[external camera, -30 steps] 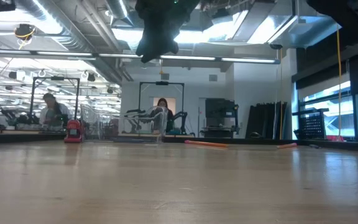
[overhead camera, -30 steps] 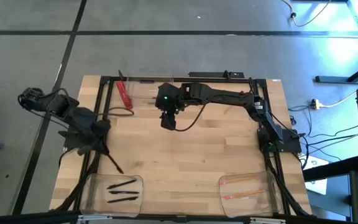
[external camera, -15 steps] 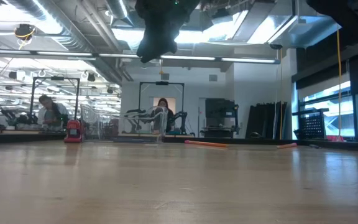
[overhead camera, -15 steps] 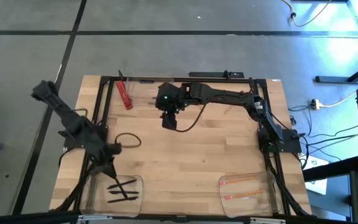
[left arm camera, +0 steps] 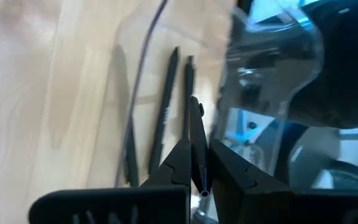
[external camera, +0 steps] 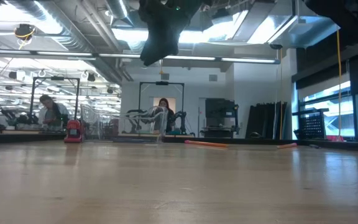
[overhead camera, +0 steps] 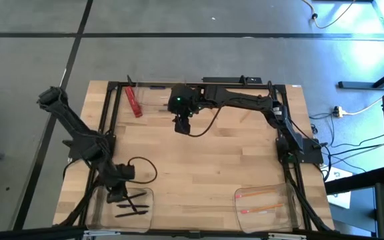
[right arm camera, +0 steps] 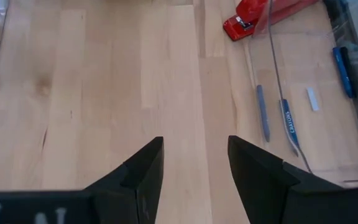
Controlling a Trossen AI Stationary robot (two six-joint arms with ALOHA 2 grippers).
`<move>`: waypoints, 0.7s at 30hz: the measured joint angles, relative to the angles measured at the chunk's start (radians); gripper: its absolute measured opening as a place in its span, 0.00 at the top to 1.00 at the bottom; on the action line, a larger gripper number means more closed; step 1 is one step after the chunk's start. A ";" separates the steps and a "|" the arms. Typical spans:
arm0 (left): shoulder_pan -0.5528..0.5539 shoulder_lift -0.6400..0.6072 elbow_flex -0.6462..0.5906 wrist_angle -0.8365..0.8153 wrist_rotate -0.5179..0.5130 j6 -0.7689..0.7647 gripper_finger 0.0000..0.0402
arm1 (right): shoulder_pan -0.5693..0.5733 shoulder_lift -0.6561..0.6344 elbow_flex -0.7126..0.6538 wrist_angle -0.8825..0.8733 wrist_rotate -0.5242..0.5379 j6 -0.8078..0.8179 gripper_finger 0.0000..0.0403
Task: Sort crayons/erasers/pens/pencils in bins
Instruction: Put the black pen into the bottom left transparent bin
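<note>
My left gripper [overhead camera: 117, 193] hangs low over the near-left clear bin [overhead camera: 149, 215], shut on a black pen [left arm camera: 195, 121]. Other black pens [overhead camera: 132, 212] lie flat on that bin's floor [left arm camera: 166, 118]. Orange pencils [overhead camera: 260, 195] lie in the near-right bin [overhead camera: 288, 200]. My right gripper [overhead camera: 183, 125] is held up over the far middle of the table, open over bare wood [right arm camera: 191, 155]. Beside it, bluish crayons [right arm camera: 263, 113] lie in a third clear bin [right arm camera: 353, 167] at the far edge. My left gripper pinches the black pen between its two fingertips [left arm camera: 182, 152], close to the pen's rear end [left arm camera: 202, 186]. The pen runs on along the fingers, slanting forward and down over the bin. Whether its front tip [left arm camera: 194, 102] touches the bin's floor, I cannot tell.
A red stapler-like thing [overhead camera: 133, 101] lies at the far left beside the crayon bin. A black frame [overhead camera: 109, 120] runs along the table's sides. A loose cable [overhead camera: 142, 170] loops by my left gripper. Bare wood [overhead camera: 205, 173] fills the table's middle.
My left gripper has carried the pen from the table's left side toward the near edge and down, ending over the near-left bin. It has turned as it went and stayed shut on the pen.
</note>
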 joint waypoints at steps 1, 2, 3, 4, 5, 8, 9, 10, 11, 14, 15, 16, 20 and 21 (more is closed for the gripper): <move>-0.001 0.016 0.000 -0.003 0.000 -0.001 0.95 | -0.002 0.000 0.000 0.001 0.000 0.000 0.55; -0.001 0.031 0.000 -0.003 0.000 -0.007 0.95 | -0.004 0.000 0.000 0.002 0.000 0.000 0.55; -0.001 0.044 0.000 -0.003 0.000 -0.019 0.95 | -0.005 0.000 0.000 0.003 0.000 0.000 0.55; -0.001 0.057 0.000 -0.003 0.000 -0.024 0.95 | -0.005 0.000 0.000 0.003 0.000 0.000 0.55; -0.001 0.068 0.000 0.000 0.003 -0.026 0.95 | -0.006 0.000 0.000 0.003 0.000 0.000 0.55; -0.001 0.092 0.000 0.004 0.010 -0.055 0.95 | -0.007 0.000 0.000 0.003 -0.001 -0.010 0.55; -0.001 0.095 0.001 0.005 0.012 -0.064 0.95 | -0.007 0.000 0.000 0.003 -0.001 -0.015 0.55; -0.001 0.097 0.002 0.005 0.011 -0.069 0.94 | -0.007 0.000 0.000 0.003 -0.001 -0.018 0.55; -0.001 0.097 0.002 0.003 0.011 -0.071 0.94 | -0.006 0.000 0.000 0.003 -0.001 -0.019 0.55; -0.001 0.097 0.001 -0.004 0.011 -0.082 0.90 | -0.006 0.000 0.000 0.005 -0.001 -0.019 0.55; -0.001 0.098 0.001 -0.008 0.009 -0.095 0.88 | -0.006 0.000 0.000 0.005 -0.001 -0.019 0.55; -0.001 0.098 0.000 -0.011 0.009 -0.104 0.87 | -0.006 0.000 0.000 0.005 -0.001 -0.019 0.55; -0.001 0.098 -0.001 -0.012 0.007 -0.139 0.80 | -0.006 0.000 0.000 0.005 -0.001 -0.019 0.55; -0.001 0.098 -0.001 -0.012 0.011 -0.151 0.78 | -0.006 0.000 0.000 0.005 -0.001 -0.019 0.55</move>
